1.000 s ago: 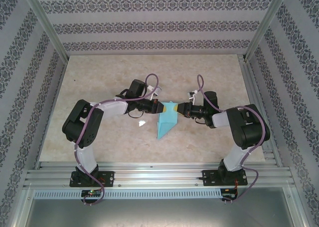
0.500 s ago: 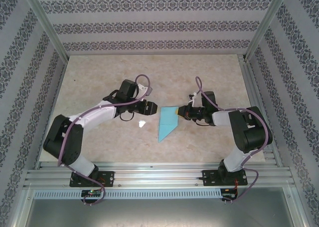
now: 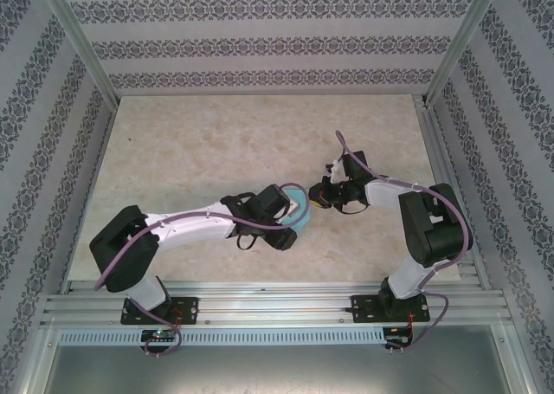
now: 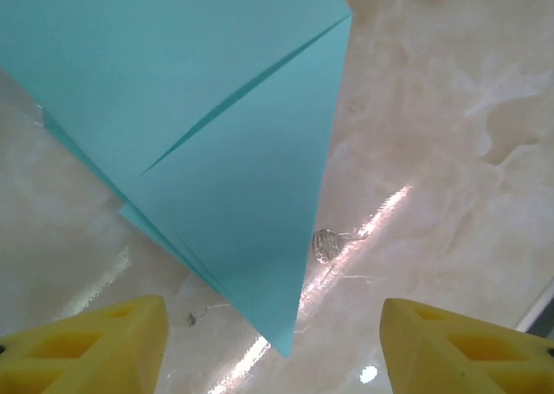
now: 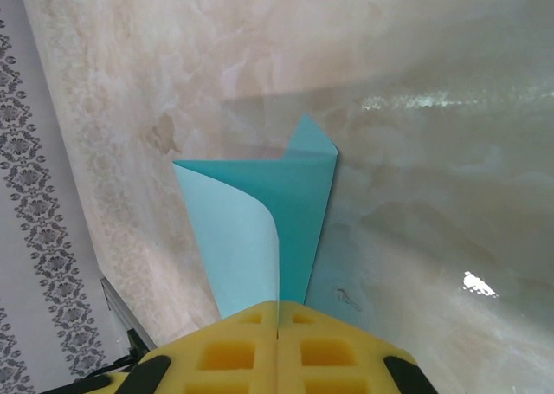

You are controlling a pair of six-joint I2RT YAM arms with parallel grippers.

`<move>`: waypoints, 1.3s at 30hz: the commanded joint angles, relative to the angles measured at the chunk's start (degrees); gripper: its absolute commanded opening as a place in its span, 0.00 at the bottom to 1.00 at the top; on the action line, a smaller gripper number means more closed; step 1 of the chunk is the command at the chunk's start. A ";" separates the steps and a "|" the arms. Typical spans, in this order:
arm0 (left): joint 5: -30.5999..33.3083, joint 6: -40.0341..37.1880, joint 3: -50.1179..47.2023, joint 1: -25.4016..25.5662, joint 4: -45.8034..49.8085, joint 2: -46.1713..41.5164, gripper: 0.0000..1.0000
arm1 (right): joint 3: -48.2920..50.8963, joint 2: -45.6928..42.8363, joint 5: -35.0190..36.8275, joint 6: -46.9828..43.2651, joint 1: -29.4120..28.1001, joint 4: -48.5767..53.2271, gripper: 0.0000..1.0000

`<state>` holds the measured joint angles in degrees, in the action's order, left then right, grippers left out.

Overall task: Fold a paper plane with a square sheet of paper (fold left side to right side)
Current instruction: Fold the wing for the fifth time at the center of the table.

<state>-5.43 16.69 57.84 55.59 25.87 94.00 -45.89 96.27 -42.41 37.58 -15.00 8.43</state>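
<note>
Left claw (image 4: 277, 346) swung from left of paper plane (image 4: 234, 177) to over it, jaws spread wide, empty; pointed tip lies just below its gap. Right claw (image 5: 279, 312) pinched shut on plane's curled edge. Step: creasing left-to-right fold, probably. Next: press down, flatten without dragging.

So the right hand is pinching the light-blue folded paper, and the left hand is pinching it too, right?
Not the left one. The left hand is open: the left wrist view shows its yellow fingers wide apart, with the pointed tip of the light-blue folded paper between them, not gripped. The right hand is pinching the paper, as you said.
</note>
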 commanded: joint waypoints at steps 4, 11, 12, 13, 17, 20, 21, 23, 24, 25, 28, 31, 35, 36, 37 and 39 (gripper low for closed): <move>8.15 1.51 5.20 3.16 3.06 6.50 0.68 | -2.28 0.67 0.64 -0.05 -0.64 3.91 0.00; 8.56 1.23 8.21 4.24 2.61 9.84 0.67 | -2.45 1.12 0.93 -0.79 -0.90 4.49 0.00; 8.81 1.15 8.61 4.26 2.71 10.32 0.66 | -2.54 1.20 0.85 -0.97 -1.01 4.47 0.00; 9.12 1.15 9.02 4.35 2.85 10.57 0.65 | -2.54 1.29 0.92 -1.01 -1.00 4.53 0.00; 9.86 0.89 10.14 4.44 3.24 12.01 0.61 | -2.71 1.64 0.68 -1.19 -1.15 4.50 0.00; 10.43 0.83 10.53 4.51 3.41 12.44 0.59 | -2.80 1.86 0.88 -1.37 -1.24 4.83 0.00; 10.52 0.85 10.45 4.51 3.36 12.65 0.57 | -2.79 1.95 0.84 -1.36 -1.25 4.82 0.00; 10.86 0.90 10.42 4.52 3.49 13.01 0.53 | -2.96 2.08 0.89 -1.53 -1.32 4.91 0.00; 11.33 1.17 10.44 4.52 3.56 13.20 0.50 | -2.98 2.08 0.86 -1.54 -1.34 4.94 0.00; 11.69 1.53 10.38 4.52 3.80 13.28 0.47 | -3.06 2.08 0.92 -1.60 -1.43 5.13 0.00; 12.95 2.59 10.41 4.44 4.53 13.33 0.40 | -3.41 2.17 1.01 -2.29 -1.48 6.00 0.00; 12.51 3.25 9.82 4.27 4.14 13.54 0.34 | -3.85 2.17 1.18 -2.95 -1.47 6.94 0.00; 10.13 4.54 8.40 3.53 2.46 13.32 0.26 | -4.38 1.93 1.19 -3.63 -1.60 8.03 0.02; 9.23 4.82 7.97 3.16 1.68 13.01 0.23 | -4.55 1.83 1.26 -3.86 -1.60 8.50 0.04; 8.52 5.16 7.50 2.88 0.92 12.55 0.21 | -4.72 1.69 1.52 -4.12 -1.56 8.96 0.05; 6.76 5.84 6.76 2.10 -0.53 11.64 0.16 | -5.22 1.17 1.86 -4.69 -1.46 10.03 0.10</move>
<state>4.01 20.38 66.08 58.83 27.81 106.43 -49.25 97.93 -41.76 34.89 -15.77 16.58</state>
